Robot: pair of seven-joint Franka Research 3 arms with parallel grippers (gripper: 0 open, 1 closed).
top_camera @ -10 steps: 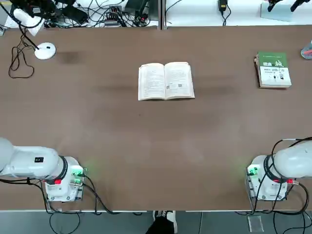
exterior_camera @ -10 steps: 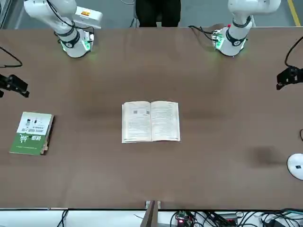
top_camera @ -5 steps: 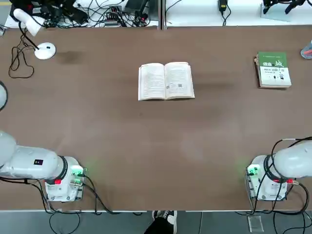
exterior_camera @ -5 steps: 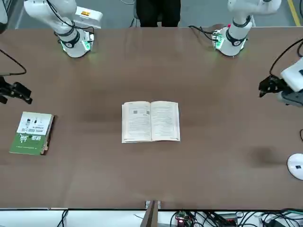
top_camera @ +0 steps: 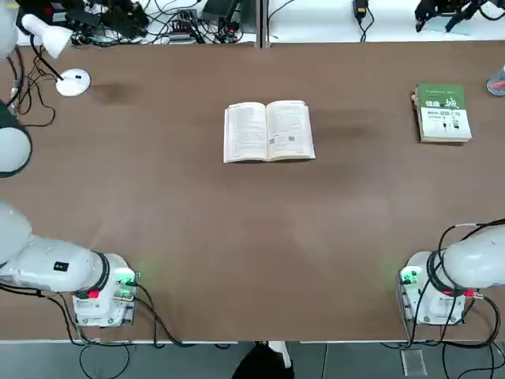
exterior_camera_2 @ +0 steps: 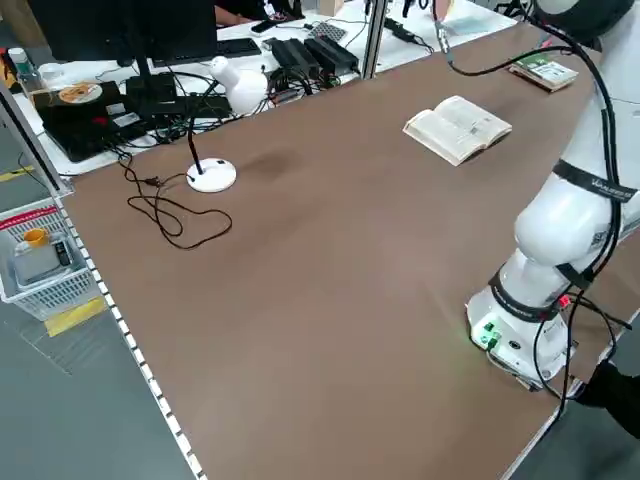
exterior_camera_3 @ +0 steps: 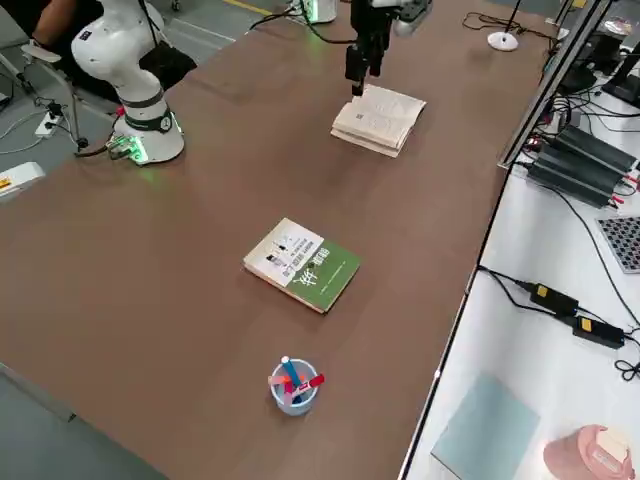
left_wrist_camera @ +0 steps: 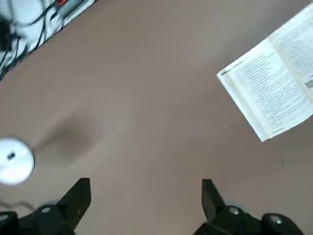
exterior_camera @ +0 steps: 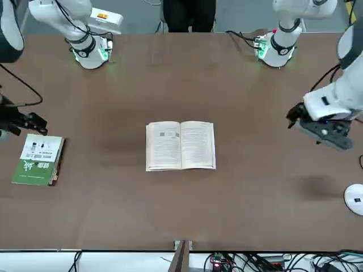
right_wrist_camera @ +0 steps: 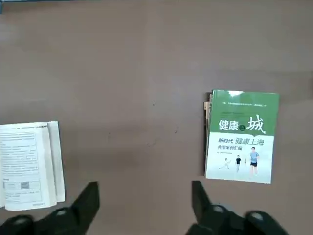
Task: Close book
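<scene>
**Operator A:** Which edges and open room am I seeing?

**Operator B:** I am viewing bare tabletop (top_camera: 237, 260) stretching between the open book (top_camera: 269, 132) and the near edge. A brown gap is separating it from the green-and-white book (top_camera: 443, 114) on the right.

**Operator A:** And my end effectors?

**Operator B:** I am holding the left gripper (left_wrist_camera: 146, 188) over the table to the book's left, fingers spread, gripping nothing. I am holding the right gripper (right_wrist_camera: 145, 188) over the right side, fingers also apart and empty. The book is lying face-up between them. Cables (top_camera: 162, 28) are cluttering the white bench (top_camera: 316, 22) beyond the far edge; a person (exterior_camera: 190, 14) is sitting behind the near one.
</scene>
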